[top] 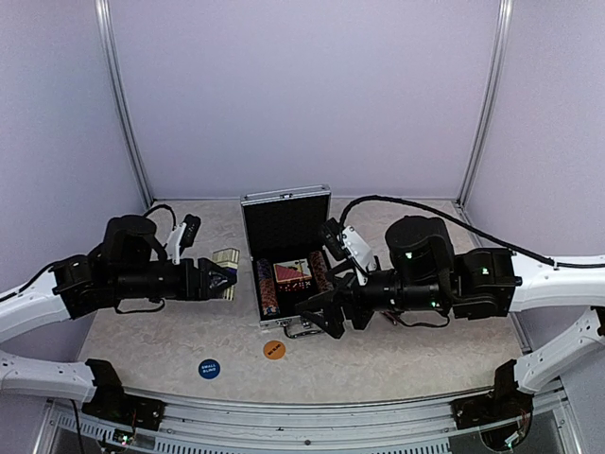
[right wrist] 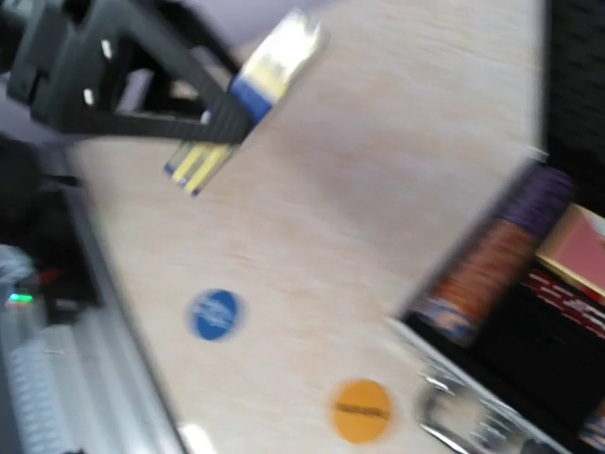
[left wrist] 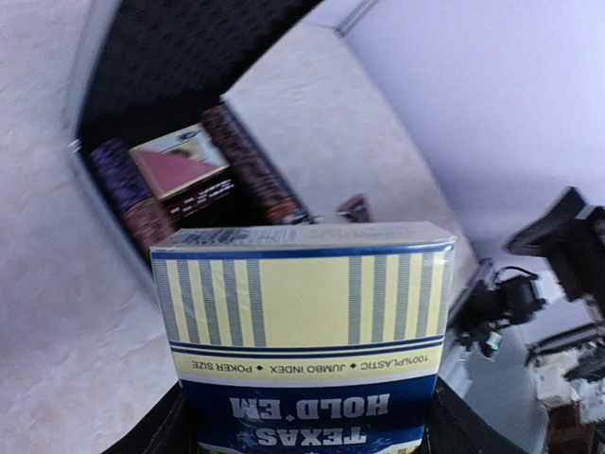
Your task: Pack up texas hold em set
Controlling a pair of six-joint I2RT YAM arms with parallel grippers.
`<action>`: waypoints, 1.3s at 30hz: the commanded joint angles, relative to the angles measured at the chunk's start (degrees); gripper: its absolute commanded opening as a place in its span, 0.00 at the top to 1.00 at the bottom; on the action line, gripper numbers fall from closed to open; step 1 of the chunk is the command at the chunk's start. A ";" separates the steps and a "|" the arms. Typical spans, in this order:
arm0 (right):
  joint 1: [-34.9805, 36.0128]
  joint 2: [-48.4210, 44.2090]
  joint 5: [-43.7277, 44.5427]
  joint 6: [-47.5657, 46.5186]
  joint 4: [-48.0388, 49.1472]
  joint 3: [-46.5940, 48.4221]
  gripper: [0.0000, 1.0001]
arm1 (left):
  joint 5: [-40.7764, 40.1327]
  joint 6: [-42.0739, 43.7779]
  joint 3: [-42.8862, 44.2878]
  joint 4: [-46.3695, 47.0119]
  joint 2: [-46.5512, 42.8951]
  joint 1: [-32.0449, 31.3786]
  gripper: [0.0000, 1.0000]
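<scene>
Hand on the left (top: 223, 280) is clamped on a card deck (left wrist: 302, 322), just left of the open case (top: 284, 203) in the middle of the bench (top: 406, 364). Right hand (top: 319, 317), spread apart, hangs over the case's near edge. Blue disc (top: 209, 368) and orange disc (top: 274, 350) lie toward the bench's near edge.

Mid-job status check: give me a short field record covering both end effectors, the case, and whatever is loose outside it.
left end effector: closed on the yellow-and-blue card deck, to the left of the case
right end effector: open, holding nothing, at the case's front edge
case: open, lid standing up at the back
inside case: chip rows on both sides of a red-topped box
loose on table: blue disc and orange disc, both in front of the case
deck packed: not yet
</scene>
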 commanded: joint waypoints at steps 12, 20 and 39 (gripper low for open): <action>-0.75 -0.11 -23.76 3.13 23.49 0.09 0.00 | 36.57 -1.25 -3.87 32.68 -9.05 -2.25 0.41; -0.84 3.56 -28.47 5.51 29.29 1.76 0.00 | 40.58 -3.57 -3.74 37.43 -6.94 -2.71 0.40; -1.45 11.96 -27.60 14.87 40.72 5.50 0.00 | 37.27 -3.24 -4.43 38.19 -5.49 -4.62 0.41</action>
